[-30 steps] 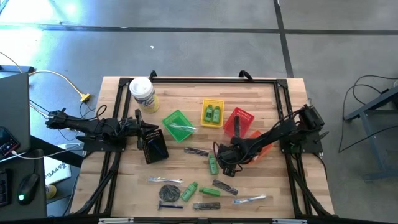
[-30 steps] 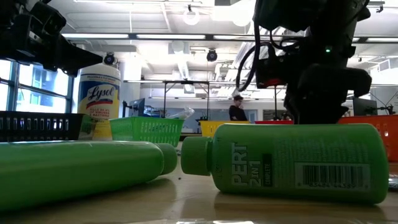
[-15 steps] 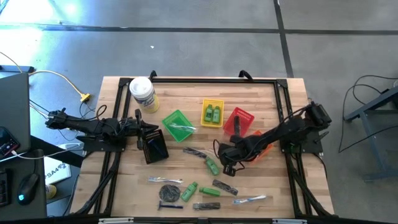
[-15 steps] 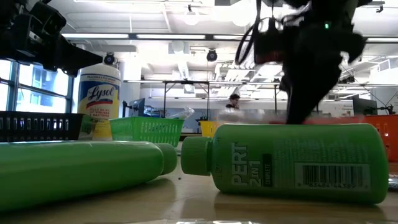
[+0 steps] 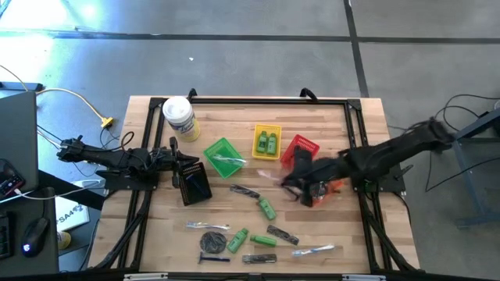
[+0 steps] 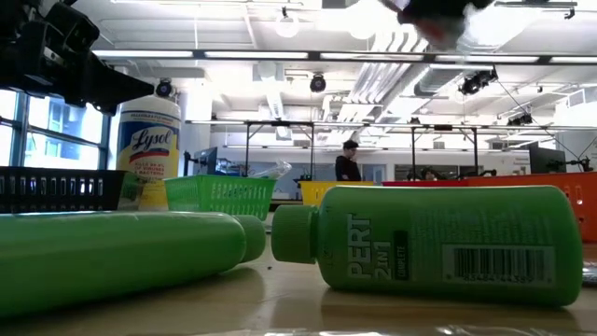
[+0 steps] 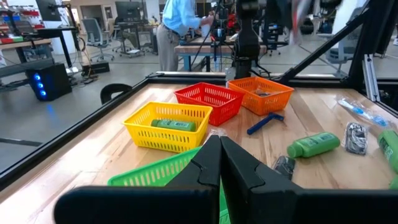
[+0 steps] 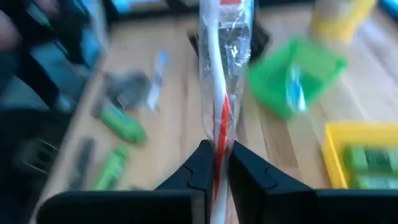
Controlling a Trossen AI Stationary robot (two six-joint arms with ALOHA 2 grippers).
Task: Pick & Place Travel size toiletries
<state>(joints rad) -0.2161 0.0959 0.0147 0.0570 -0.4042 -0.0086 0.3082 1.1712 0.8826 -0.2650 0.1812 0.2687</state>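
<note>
The travel size toiletries lie about the near half of the table: green bottles (image 5: 267,208) (image 5: 237,240), dark sticks (image 5: 246,190), a dark disc (image 5: 212,241), a razor (image 5: 212,258) and clear-wrapped pieces (image 5: 207,226). My right gripper (image 5: 287,181) hangs blurred above the table beside the red basket (image 5: 303,148). It is shut on a clear-wrapped white and red stick (image 8: 221,68). My left gripper (image 7: 219,146) waits shut and level at the table's left, by the black basket (image 5: 193,186). My right gripper pinches the clear-wrapped stick between its two fingers at one end (image 8: 218,142). The rest of the stick reaches out past the fingertips, in line with them. The stick is lifted clear of the table.
A yellow basket (image 5: 266,141) holds two green bottles and a green basket (image 5: 224,158) holds a wrapped piece. An orange basket (image 5: 334,184) sits partly under my right arm. A white-lidded jar (image 5: 179,117) stands at the far left. Two green bottles (image 6: 438,243) fill the low view's foreground.
My right gripper has risen from the table beside a green bottle, tipping up from pointing steeply down. In the low view it has left the table and shows only as a blur at the top.
</note>
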